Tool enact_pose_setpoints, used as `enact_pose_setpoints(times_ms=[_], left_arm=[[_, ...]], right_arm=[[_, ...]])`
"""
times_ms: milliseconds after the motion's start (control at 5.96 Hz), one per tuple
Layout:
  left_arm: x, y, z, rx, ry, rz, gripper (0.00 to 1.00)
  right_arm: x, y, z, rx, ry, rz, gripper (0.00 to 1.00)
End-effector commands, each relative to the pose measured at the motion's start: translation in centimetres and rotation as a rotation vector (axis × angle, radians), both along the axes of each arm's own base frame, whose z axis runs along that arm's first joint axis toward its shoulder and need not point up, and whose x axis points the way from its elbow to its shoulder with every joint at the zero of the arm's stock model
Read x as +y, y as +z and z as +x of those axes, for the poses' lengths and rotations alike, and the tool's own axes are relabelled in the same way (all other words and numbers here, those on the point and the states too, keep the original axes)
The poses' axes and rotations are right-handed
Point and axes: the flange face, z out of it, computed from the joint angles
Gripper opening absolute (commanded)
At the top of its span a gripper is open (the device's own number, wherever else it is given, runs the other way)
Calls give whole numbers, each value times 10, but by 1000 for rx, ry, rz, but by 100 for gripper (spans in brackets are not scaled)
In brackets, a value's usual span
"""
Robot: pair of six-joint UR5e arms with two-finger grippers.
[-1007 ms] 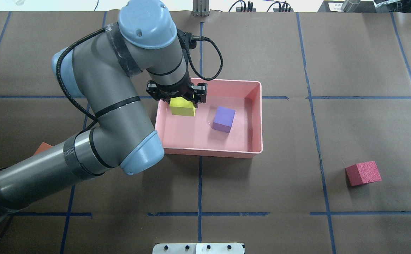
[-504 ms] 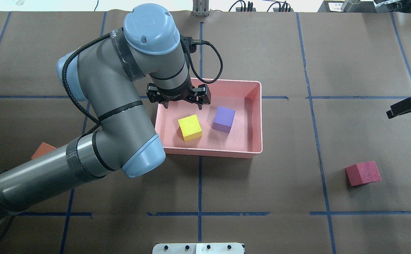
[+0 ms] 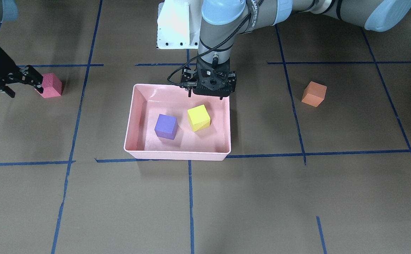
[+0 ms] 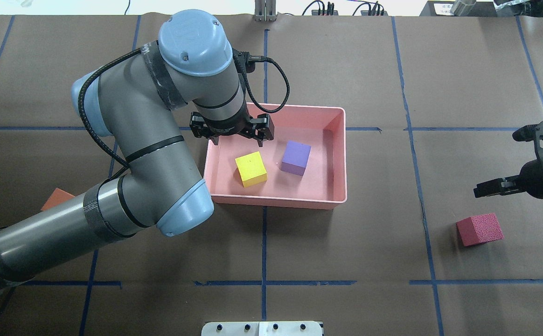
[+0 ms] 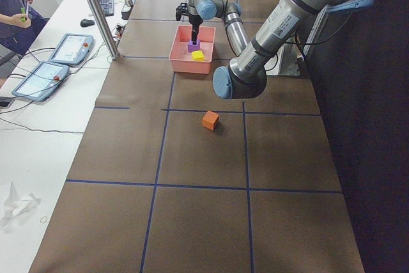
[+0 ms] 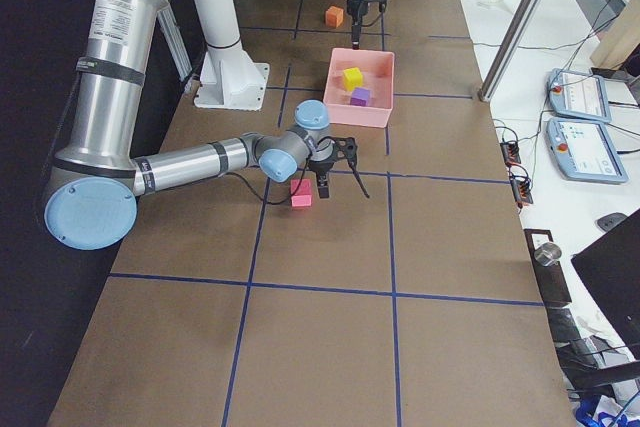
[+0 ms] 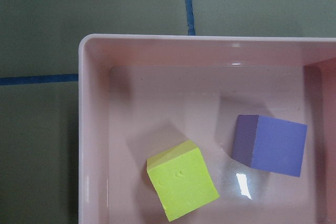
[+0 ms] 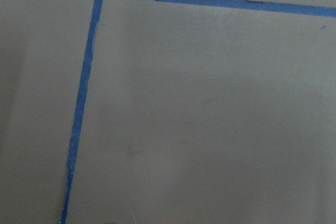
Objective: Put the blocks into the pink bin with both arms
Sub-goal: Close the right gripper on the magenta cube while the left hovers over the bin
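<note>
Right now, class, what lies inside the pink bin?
Two blocks, apart: the yellow-green block and the purple block, in the pink bin. Overhead, the left tool covers its far-left corner.

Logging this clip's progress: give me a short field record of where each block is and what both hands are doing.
Bin: shallow pale pink plastic bin
In bin: yellow-green foam cube; purple foam cube; apart from each other
On brown paper-covered table: red foam cube; orange foam cube
Left hand: open, empty, above the bin's corner
Right hand: open, empty, near the red cube
Blocks left to place: two
</note>
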Motion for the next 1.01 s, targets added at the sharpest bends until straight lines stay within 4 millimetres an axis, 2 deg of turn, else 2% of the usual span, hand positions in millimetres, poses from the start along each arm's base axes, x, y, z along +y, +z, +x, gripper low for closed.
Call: enact_pose_setpoints(times_ms=[0, 336, 504, 672, 839], left_arm=[[2, 0, -2, 4, 0, 3, 100], [3, 1, -3, 4, 0, 3, 100], [3, 1, -3, 4, 0, 3, 100], [3, 1, -3, 4, 0, 3, 100], [3, 1, -4, 6, 0, 4, 100]], right_arm=[[18, 5, -20, 13, -31, 10, 99], [32, 15, -38, 53, -64, 20, 99], [43, 27, -47, 81, -93, 13, 99], [49, 34, -51, 97, -108, 12, 95], [51, 36, -51, 102, -111, 8, 70]])
